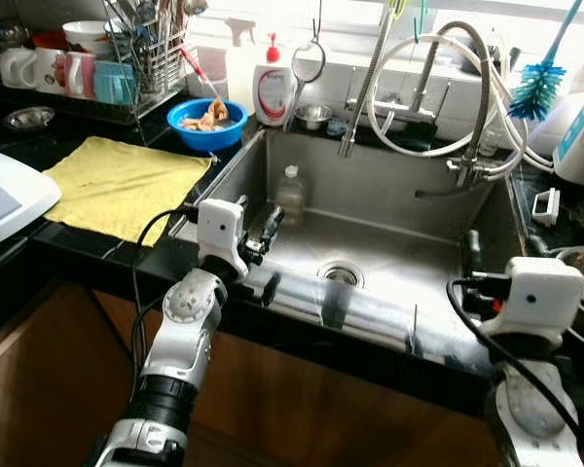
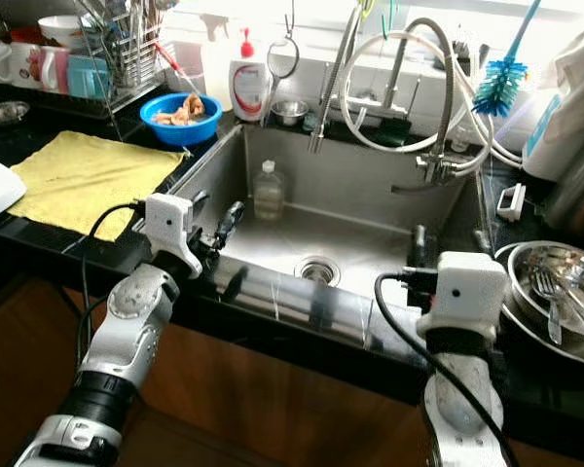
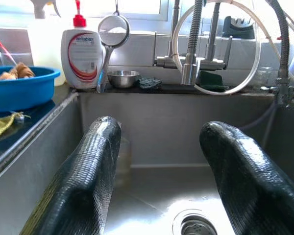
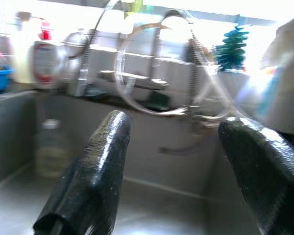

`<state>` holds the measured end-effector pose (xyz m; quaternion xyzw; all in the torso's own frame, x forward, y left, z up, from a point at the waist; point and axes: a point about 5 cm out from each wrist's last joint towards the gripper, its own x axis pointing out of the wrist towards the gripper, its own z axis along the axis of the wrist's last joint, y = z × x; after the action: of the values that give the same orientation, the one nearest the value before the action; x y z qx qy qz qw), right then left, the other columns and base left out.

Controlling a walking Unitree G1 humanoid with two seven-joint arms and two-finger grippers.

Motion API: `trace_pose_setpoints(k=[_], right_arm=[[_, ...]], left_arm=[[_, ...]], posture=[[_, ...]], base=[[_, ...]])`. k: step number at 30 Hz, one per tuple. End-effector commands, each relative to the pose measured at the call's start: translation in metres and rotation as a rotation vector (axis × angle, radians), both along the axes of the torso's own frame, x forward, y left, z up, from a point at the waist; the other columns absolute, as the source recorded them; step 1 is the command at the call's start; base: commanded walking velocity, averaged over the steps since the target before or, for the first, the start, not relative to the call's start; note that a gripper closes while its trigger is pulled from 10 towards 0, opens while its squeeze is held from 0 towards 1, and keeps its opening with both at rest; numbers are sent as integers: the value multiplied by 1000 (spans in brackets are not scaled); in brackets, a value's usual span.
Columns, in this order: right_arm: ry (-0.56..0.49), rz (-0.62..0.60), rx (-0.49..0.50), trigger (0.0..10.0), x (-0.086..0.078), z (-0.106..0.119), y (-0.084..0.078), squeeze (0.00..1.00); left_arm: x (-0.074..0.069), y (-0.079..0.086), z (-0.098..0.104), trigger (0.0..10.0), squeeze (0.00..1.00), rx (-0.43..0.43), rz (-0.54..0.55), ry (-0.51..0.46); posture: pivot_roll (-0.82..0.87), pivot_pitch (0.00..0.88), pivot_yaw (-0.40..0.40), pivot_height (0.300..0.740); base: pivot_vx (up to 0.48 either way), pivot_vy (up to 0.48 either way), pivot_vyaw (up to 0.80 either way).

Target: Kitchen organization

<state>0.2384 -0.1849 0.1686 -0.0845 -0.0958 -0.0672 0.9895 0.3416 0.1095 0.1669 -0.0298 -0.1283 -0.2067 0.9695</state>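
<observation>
Presumably poised to clear the sink (image 1: 389,209): left claw (image 1: 263,233) spread wide and empty over the near rim, aimed at the bottle (image 1: 291,195) standing by the back wall, right claw (image 4: 186,171) likewise agape, holding nothing.

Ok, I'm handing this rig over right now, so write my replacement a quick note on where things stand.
Left pincer: open, empty, over the sink's left front edge.
Right pincer: open, empty, at the right front edge.
Things: clear bottle upright inside the sink against the back wall; blue bowl with scraps and yellow cloth on the left counter; steel bowl with cutlery on the right.
Done: nothing is held.
Left: likely the bottle, then the counters.
</observation>
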Motion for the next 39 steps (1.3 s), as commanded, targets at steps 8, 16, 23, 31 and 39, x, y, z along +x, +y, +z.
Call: trace_pose_setpoints(k=[8, 16, 23, 31, 39], right_arm=[[-15, 126, 111, 10000, 1, -3, 2, 0], [22, 155, 54, 10000, -10, -11, -7, 0], [9, 168, 53, 10000, -9, -8, -1, 0], [34, 156, 53, 10000, -17, -15, 0, 0], [29, 165, 43, 10000, -17, -14, 5, 0]], left_arm=[[10, 10, 8, 10000, 0, -10, -34, -22], [12, 50, -2, 10000, 0, 113, 11, 11], [6, 64, -13, 10000, 0, 94, 79, 37], [2, 68, -19, 10000, 0, 98, 97, 41], [4, 57, -4, 10000, 0, 40, 89, -18]], posture=[[-26, 0, -23, 740], [-33, 0, -13, 740], [-41, 0, -20, 740], [-32, 0, -28, 740], [-41, 0, -29, 740]], base=[[0, 0, 0], [0, 0, 0], [0, 0, 0], [0, 0, 0], [0, 0, 0]])
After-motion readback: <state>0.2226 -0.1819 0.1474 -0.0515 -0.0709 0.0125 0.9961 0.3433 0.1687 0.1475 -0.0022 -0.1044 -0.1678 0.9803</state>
